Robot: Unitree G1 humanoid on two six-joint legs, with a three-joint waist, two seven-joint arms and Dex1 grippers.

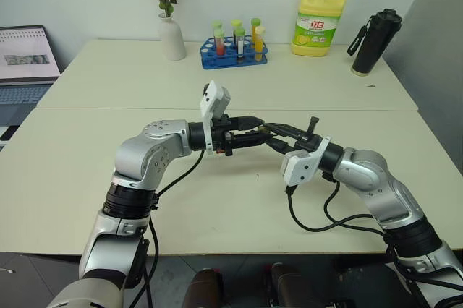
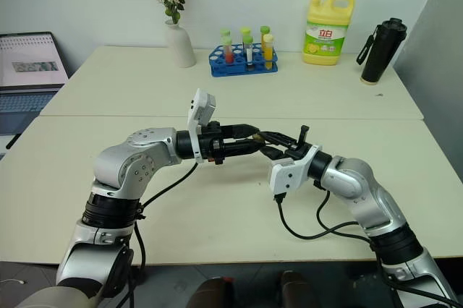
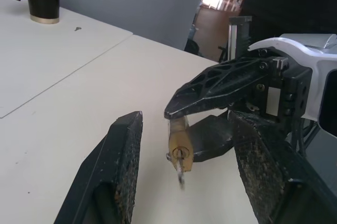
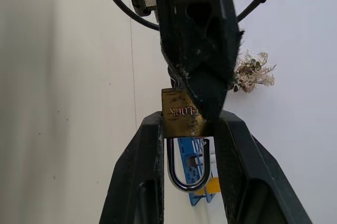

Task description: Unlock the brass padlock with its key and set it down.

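Observation:
The brass padlock is clamped by its body between the fingers of my right gripper, and its silvery shackle loops back toward that wrist. In the left wrist view the padlock shows its keyhole face, with a small silvery key sticking out of it. My left gripper is open, with one finger on each side of the key and neither touching it. Both grippers meet tip to tip above the middle of the table, where my left gripper points toward the right one.
Along the far side of the table stand a white vase with dried flowers, a blue rack of tubes, a yellow detergent bottle and a black flask. A laptop sits at the far left.

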